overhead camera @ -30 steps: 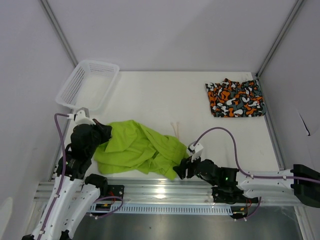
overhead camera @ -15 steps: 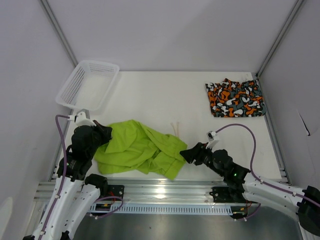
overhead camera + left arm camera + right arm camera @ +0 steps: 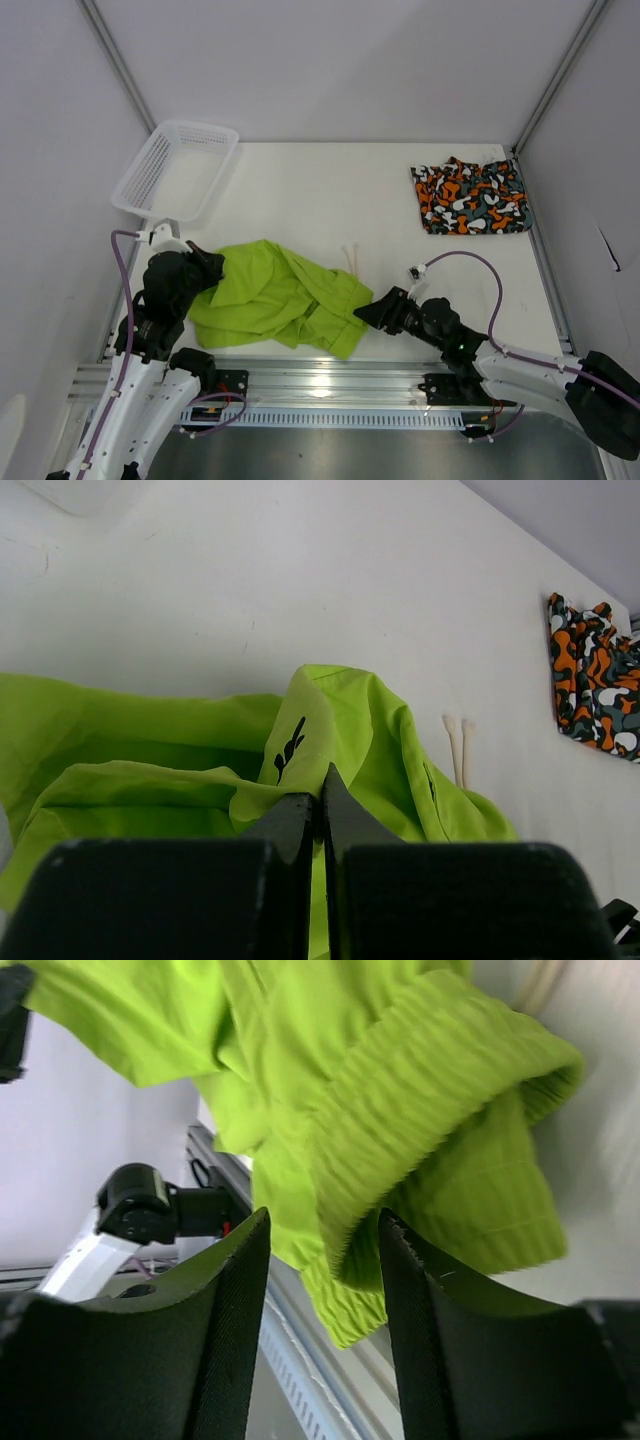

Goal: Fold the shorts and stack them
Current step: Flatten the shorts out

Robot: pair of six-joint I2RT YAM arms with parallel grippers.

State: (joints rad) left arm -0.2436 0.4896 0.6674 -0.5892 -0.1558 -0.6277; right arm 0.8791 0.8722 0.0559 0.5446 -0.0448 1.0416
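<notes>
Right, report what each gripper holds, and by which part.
Left gripper pinches a fold of the green shorts; right gripper straddles their ribbed waistband, not yet clamped.

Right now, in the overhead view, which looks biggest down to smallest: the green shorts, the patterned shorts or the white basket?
Largest: lime green shorts.
Then white basket and camo shorts, which look about alike, so I would not rank them.

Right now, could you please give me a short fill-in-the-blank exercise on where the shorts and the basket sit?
1. The camo shorts lie folded at the table's far ____ corner.
2. The basket stands at the far ____ corner.
3. The left gripper has its jaws ____ on the green shorts.
Missing words: right; left; shut.
</notes>
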